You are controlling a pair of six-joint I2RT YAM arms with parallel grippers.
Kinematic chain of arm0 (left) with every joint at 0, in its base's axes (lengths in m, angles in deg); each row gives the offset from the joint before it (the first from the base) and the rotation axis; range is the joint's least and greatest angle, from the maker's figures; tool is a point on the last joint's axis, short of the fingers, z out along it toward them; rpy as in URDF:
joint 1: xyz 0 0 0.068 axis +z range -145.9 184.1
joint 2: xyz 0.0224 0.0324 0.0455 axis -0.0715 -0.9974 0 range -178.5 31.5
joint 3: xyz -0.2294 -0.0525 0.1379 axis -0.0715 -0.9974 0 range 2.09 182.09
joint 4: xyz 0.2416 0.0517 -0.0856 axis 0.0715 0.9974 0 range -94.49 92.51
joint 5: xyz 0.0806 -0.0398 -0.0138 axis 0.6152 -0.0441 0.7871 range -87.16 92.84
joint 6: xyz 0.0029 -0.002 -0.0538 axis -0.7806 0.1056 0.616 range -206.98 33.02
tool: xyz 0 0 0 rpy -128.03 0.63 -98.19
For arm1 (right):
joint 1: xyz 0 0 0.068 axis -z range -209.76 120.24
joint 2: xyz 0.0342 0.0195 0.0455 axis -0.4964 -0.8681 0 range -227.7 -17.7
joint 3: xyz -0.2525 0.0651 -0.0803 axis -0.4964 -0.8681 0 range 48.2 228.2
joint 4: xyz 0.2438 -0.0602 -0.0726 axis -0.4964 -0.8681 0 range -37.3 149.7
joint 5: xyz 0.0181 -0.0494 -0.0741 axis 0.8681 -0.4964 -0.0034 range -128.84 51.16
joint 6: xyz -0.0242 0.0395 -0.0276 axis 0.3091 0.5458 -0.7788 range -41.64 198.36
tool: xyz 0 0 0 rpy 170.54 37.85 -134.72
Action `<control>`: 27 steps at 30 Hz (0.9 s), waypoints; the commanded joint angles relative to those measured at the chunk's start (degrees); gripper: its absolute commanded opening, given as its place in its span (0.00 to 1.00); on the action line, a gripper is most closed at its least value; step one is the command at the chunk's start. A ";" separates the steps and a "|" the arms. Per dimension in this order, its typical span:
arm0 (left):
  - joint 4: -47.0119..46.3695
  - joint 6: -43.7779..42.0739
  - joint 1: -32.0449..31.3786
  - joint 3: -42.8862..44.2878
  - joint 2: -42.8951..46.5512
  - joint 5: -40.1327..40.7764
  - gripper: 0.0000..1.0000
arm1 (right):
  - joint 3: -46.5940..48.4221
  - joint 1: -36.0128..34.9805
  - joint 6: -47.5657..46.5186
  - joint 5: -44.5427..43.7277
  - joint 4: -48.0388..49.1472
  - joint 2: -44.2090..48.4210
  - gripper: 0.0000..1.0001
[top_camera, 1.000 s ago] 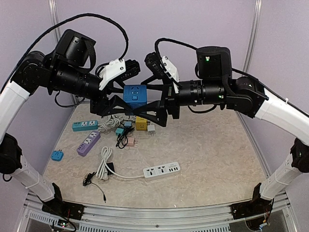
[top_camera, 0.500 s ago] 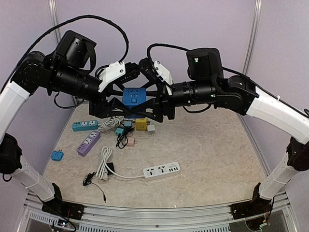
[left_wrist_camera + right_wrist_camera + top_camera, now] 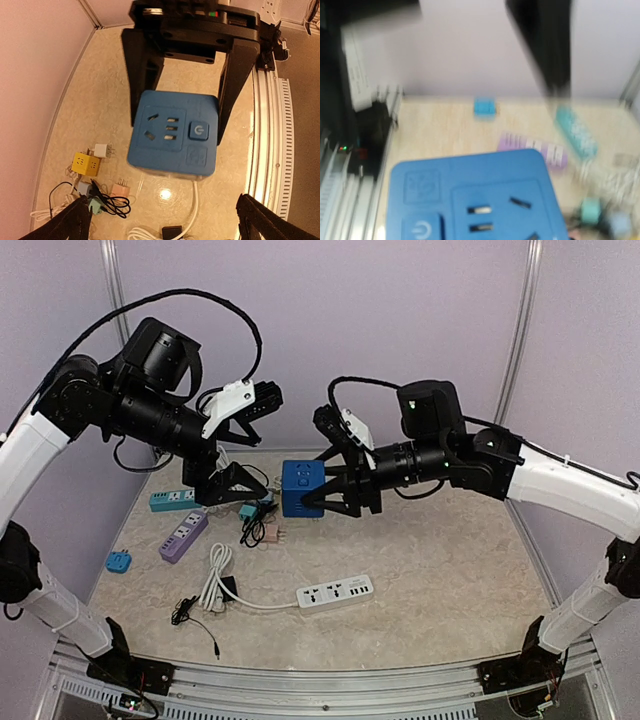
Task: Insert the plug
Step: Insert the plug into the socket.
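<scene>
Blue cube socket hangs in mid-air over the table, clamped from two sides by the black fingers of the right end effector. Seen from the left wrist, its face with the pin slots and a square power button is turned toward the left arm. The left end effector sits just beside the cube with its fingers spread wide and nothing between them, clear of the socket. No plug is in either end effector. A white plug and a pink plug lie on the table below, next to a yellow cube socket and a tangle of black cable. Further left are a teal power strip, a purple power strip and a small blue adapter. A white power strip lies nearer the arm bases. The right wrist view is badly blurred.
</scene>
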 commanded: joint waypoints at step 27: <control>-79.33 16.87 3.21 -69.62 5.33 -10.62 0.91 | -41.96 14.51 -10.68 24.89 36.78 -10.61 0.00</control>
